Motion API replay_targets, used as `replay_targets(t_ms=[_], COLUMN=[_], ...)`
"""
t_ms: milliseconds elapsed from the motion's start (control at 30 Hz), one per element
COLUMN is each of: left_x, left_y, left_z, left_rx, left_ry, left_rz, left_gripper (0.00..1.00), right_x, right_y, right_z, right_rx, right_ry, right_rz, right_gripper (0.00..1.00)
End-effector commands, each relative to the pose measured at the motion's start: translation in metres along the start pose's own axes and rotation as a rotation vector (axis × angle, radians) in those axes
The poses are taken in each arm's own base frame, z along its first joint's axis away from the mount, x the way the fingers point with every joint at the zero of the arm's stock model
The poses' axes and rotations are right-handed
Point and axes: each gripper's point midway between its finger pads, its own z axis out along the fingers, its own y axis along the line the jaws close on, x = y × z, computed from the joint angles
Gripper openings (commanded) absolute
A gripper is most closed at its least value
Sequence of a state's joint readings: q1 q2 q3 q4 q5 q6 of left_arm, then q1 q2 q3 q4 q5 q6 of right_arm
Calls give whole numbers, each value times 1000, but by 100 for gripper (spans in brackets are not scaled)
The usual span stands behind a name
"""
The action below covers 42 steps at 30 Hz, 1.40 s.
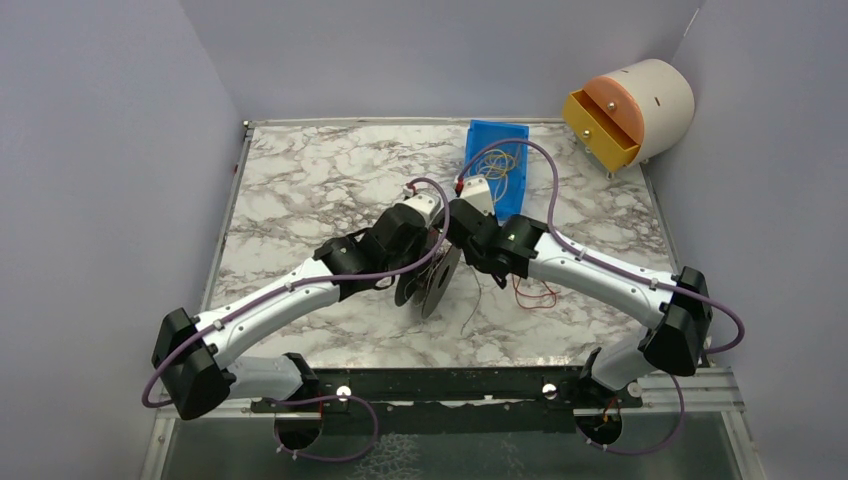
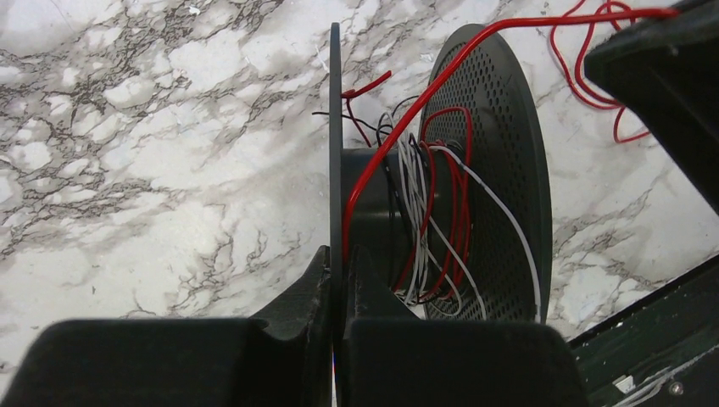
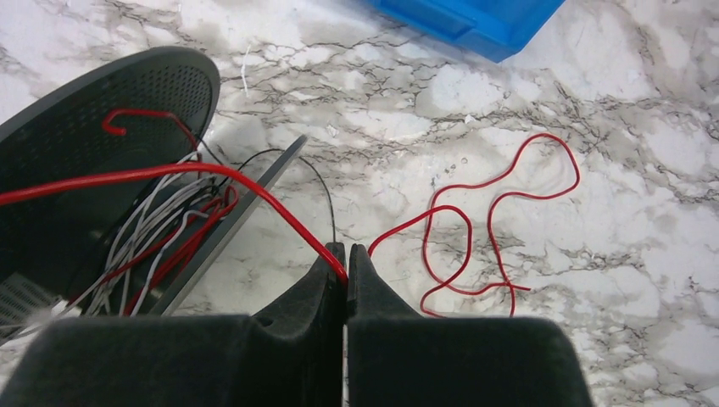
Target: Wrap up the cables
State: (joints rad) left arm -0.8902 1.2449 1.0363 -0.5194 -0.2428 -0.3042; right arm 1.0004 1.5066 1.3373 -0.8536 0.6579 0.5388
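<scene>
A black spool (image 1: 430, 283) with two perforated discs stands on edge mid-table. My left gripper (image 2: 337, 254) is shut on the rim of its near disc (image 2: 335, 136). Red, white and dark cables (image 2: 437, 212) are wound round the hub. My right gripper (image 3: 346, 252) is shut on a red cable (image 3: 212, 174) that runs in a slack arc from my jaws to the spool (image 3: 76, 153). The loose rest of the red cable (image 3: 483, 229) lies in loops on the marble; it also shows in the top view (image 1: 535, 293). A thin dark strand (image 1: 470, 315) trails from the spool.
A blue tray (image 1: 497, 165) with thin wires stands behind the grippers; its corner shows in the right wrist view (image 3: 475, 21). A white cylinder with a yellow drawer (image 1: 625, 115) sits at the back right. The black base rail (image 1: 450, 390) runs along the near edge.
</scene>
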Motion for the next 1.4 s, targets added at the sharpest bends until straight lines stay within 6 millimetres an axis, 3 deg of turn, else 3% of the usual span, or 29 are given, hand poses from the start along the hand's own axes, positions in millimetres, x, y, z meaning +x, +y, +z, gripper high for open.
replay_targets(t_ms=[0,133,433,733,867,1100,1367], left_x=[-13,-15,-16,-33,-46,-70,-92], left_y=[-5,-8,-14,-15,-15,3,20], left_z=[-19,-28,-47,-75,-87,-104,-122], left_rx=[63,99,161,190,193,94,4], left_ry=[-63,-75,-88,-134,-171,-230,-291], left_rz=[18,42,64,59,42,17,16], left_gripper=[0,0,0,0,0,0,0], right_x=[-15,-15,-7,2,8,27,48], right_y=[-7,-10,-19,-26,-20,-2,-7], right_z=[3,8,24,38,41,37,30], right_rx=[70,78,35,-75,-145,-285,-321], right_ry=[-78,-99,-127,-158,-173,-153,-147], right_rz=[18,30,103,234,228,182,182], right_gripper=[7,20,32,44,58,69,72])
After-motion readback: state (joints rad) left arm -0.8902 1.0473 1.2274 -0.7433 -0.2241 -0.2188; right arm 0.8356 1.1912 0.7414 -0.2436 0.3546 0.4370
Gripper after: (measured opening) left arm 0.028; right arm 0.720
